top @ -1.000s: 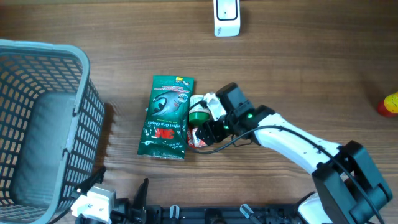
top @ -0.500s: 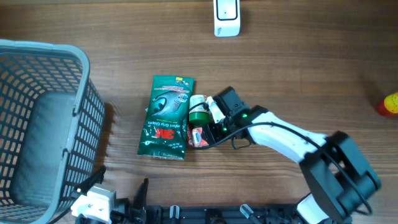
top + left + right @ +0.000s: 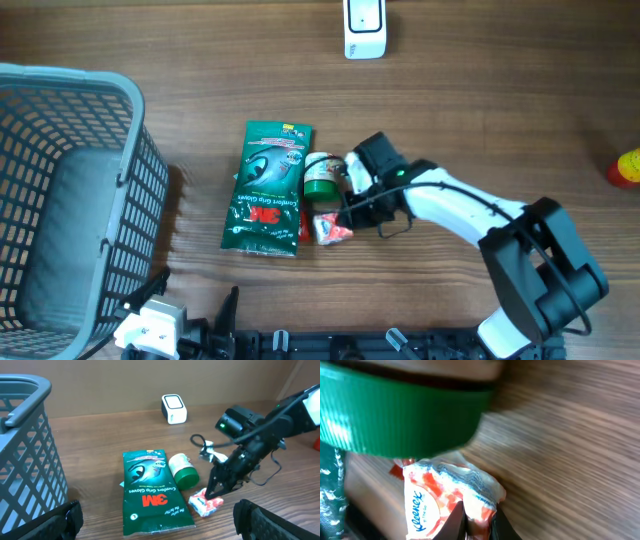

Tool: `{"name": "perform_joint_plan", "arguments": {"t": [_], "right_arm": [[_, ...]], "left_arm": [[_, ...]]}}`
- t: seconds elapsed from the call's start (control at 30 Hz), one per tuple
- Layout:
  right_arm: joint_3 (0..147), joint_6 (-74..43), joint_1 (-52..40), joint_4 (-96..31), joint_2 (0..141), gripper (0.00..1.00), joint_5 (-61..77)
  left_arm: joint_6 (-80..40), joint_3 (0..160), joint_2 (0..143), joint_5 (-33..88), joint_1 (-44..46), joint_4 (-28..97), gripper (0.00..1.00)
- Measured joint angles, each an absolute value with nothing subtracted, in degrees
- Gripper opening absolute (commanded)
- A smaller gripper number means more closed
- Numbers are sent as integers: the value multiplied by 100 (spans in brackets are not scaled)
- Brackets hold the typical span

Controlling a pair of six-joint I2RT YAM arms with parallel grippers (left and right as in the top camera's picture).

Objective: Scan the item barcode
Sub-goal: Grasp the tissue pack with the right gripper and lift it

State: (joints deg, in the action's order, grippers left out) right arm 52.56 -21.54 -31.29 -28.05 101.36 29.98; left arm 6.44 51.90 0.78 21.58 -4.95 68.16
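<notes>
Right end effector [image 3: 476, 522]: fingers closed, pinching one end of the tissue pack [image 3: 331, 229]. In the right wrist view the wrapper is crumpled between the tips.

Tissue pack: red and white, Kleenex print, near the middle of the tabletop [image 3: 500, 100]. It sits just right of the near end of the green glove package [image 3: 265, 190] and on the near side of the jar [image 3: 321, 175]. It is low over the wood; cannot tell whether it is lifted clear.

Jar: on its side, green cap toward the pack, body just beside the package's right edge.

Scanner [image 3: 363, 27]: white, at the far edge, well apart from the pack.

Basket [image 3: 150, 190]: grey mesh, left side.

Yellow and red object [image 3: 628, 167]: right edge, partly cut off.

Left end effector [image 3: 197, 292]: fingers spread wide, nothing between them, at the near edge beside the basket's near corner.
</notes>
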Motion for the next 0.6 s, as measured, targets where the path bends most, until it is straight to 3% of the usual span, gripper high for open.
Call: {"name": "perform_joint_plan", "arguments": {"t": [0.3,0.6], "right_arm": [[5443,-3618,-2005,-3076,9467,4,5570],[5454,-5019,-1918,-3085,9424,4,7467]], "left_arm": [[644,5190,78,2158,-495,6816,100],[644,5190,78,2158,-495,6816,100]]}}
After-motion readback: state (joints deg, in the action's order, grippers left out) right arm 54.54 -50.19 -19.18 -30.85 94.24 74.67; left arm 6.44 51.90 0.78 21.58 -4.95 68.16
